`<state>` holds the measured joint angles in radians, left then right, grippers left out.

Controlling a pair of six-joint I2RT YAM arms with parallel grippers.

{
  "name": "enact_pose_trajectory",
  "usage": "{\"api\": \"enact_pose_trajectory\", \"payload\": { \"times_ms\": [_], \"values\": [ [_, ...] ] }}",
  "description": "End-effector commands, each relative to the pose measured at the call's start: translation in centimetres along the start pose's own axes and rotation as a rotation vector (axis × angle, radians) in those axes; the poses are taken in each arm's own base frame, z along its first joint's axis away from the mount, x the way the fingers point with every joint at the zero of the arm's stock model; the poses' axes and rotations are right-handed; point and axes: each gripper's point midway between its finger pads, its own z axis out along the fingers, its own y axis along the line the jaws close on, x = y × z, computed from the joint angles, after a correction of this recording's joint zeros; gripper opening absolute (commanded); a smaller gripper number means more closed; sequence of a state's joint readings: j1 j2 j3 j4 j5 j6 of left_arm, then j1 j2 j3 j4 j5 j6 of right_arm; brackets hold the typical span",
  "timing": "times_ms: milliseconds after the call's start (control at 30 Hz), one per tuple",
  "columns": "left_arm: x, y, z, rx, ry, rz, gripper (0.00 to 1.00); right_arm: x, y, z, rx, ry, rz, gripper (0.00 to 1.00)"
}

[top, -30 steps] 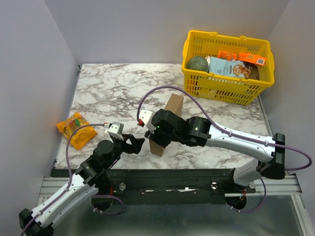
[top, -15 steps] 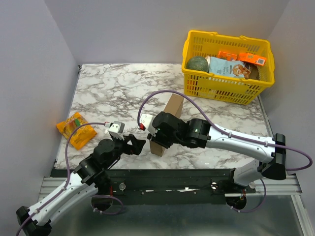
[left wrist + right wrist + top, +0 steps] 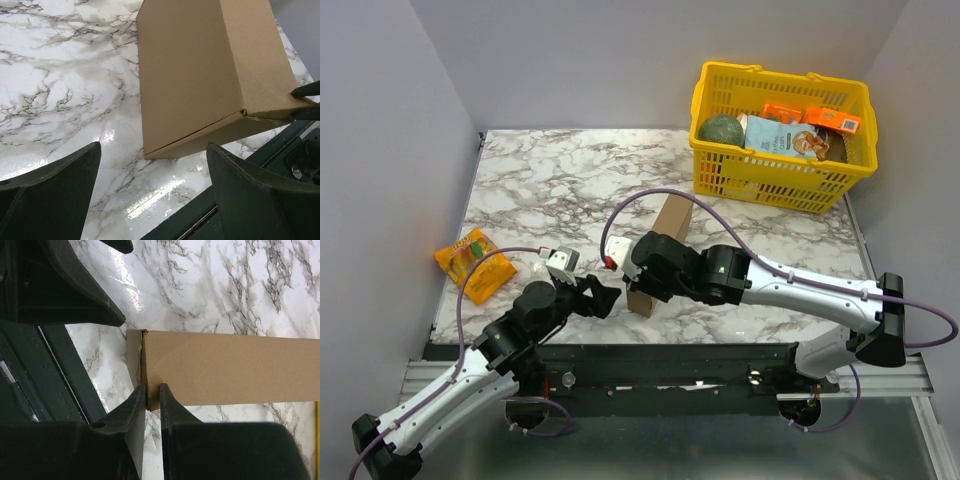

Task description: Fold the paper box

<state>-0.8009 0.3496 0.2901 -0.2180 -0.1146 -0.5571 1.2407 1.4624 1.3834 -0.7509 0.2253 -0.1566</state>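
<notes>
Since the earlier frame your right gripper (image 3: 152,388) has narrowed from a loose gap to a pinch, and that arm has barely moved. The left gripper (image 3: 601,297) has crept closer to the cardboard.

The paper box (image 3: 671,224) stands on edge on the marble table (image 3: 540,180), close to the front rail and between your two hands, with its long side running away from the arm bases. In the top view both its ends show; the right gripper covers the middle.

Look at the right wrist view. The two fingers are almost together, clamped on the thin cardboard at the box's near lower corner, beside a slightly ragged open seam. So that hand is holding the paper box by its edge.

Your left gripper is spread wide and holds nothing. In its own view the box's broad brown face fills the space ahead of the two dark fingers — near them, but touching neither. At that view's right edge a dark fingertip of the other hand meets the box corner.

Well apart from all this, a yellow basket (image 3: 775,170) with groceries sits at the far right corner, and an orange packet (image 3: 474,263) lies by the left edge.
</notes>
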Motion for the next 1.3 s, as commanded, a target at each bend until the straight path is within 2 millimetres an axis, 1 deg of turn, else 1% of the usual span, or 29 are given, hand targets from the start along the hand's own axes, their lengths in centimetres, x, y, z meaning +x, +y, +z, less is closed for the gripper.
{"api": "enact_pose_trajectory", "payload": {
  "times_ms": [0, 100, 167, 267, 333, 367, 400, 433, 467, 500, 533, 567, 633, 700, 733, 767, 800, 867, 900, 967, 1033, 1100, 1267],
  "values": [
    [-1.2, -1.4, -0.2, 0.054, -0.021, 0.013, 0.95, 3.1, 0.0, 0.1, 0.021, 0.102, -0.059, 0.20],
    [-1.4, -1.6, -0.2, 0.067, -0.027, 0.013, 0.95, 3.5, -0.2, 0.0, 0.038, 0.109, -0.073, 0.21],
    [-1.1, -2.3, -0.2, 0.108, -0.017, 0.017, 0.95, 3.6, -0.1, 0.1, 0.038, 0.107, -0.084, 0.20],
    [-1.7, -3.4, -0.1, 0.152, -0.027, 0.022, 0.96, 3.8, 0.2, 0.4, 0.023, 0.113, -0.106, 0.20],
    [-2.0, -3.5, 0.0, 0.148, -0.024, 0.024, 0.98, 4.0, 0.3, 0.4, 0.028, 0.120, -0.115, 0.19],
    [-2.7, -3.9, -0.3, 0.154, -0.031, 0.022, 0.99, 4.0, 0.4, 0.4, 0.028, 0.120, -0.120, 0.19],
    [-2.6, -3.5, -0.1, 0.124, -0.011, 0.023, 0.99, 4.1, 0.6, 0.4, 0.025, 0.121, -0.123, 0.19],
    [-3.0, -3.4, -0.2, 0.104, -0.012, 0.023, 0.99, 4.0, 0.7, 0.4, 0.025, 0.117, -0.123, 0.19],
    [-4.4, -3.8, -0.5, 0.092, -0.029, 0.014, 0.99, 4.0, 1.0, 0.3, 0.019, 0.115, -0.128, 0.19],
    [-4.2, -3.3, -0.4, 0.058, -0.005, 0.009, 0.99, 4.0, 1.1, 0.4, 0.021, 0.113, -0.127, 0.19],
    [-4.9, -3.2, -0.4, 0.036, -0.020, -0.003, 0.99, 3.8, 1.2, 0.4, 0.023, 0.107, -0.125, 0.18],
    [-5.7, -3.5, -0.6, 0.029, -0.034, -0.044, 0.99, 3.7, 1.4, 0.3, 0.019, 0.103, -0.129, 0.18],
    [-6.2, -3.5, -0.5, 0.009, -0.048, -0.096, 0.99, 3.5, 1.6, 0.4, 0.023, 0.096, -0.127, 0.18],
    [-6.2, -4.2, 0.0, 0.039, -0.051, -0.157, 0.99, 3.4, 1.8, 0.3, 0.023, 0.091, -0.127, 0.18],
    [-6.0, -4.4, 0.2, 0.048, -0.048, -0.174, 0.99, 3.3, 1.8, 0.3, 0.030, 0.091, -0.124, 0.18],
    [-5.2, -4.6, 0.6, 0.063, -0.023, -0.186, 0.99, 3.4, 1.8, 0.4, 0.034, 0.092, -0.123, 0.18],
    [-5.0, -4.8, 1.1, 0.069, -0.019, -0.206, 0.99, 3.3, 1.7, 0.3, 0.037, 0.090, -0.119, 0.19],
    [-4.0, -4.5, 1.6, 0.062, 0.007, -0.219, 0.99, 3.2, 1.6, 0.2, 0.044, 0.088, -0.096, 0.21],
    [-3.9, -4.6, 2.0, 0.068, 0.007, -0.219, 0.99, 3.1, 1.6, 0.1, 0.049, 0.085, -0.088, 0.22],
    [-3.4, -4.5, 2.2, 0.075, 0.005, -0.225, 0.99, 2.9, 1.6, -0.1, 0.052, 0.073, -0.062, 0.24],
    [-3.6, -4.5, 2.4, 0.085, -0.019, -0.232, 0.99, 2.8, 1.6, -0.1, 0.054, 0.061, -0.041, 0.27],
    [-3.2, -4.1, 2.5, 0.076, -0.022, -0.234, 0.99, 2.7, 1.7, -0.1, 0.057, 0.056, -0.029, 0.28],
    [-1.4, -3.6, 2.8, 0.068, 0.025, -0.231, 0.98, 2.2, 1.3, -0.3, 0.092, 0.035, 0.048, 0.36]
  ]
}}
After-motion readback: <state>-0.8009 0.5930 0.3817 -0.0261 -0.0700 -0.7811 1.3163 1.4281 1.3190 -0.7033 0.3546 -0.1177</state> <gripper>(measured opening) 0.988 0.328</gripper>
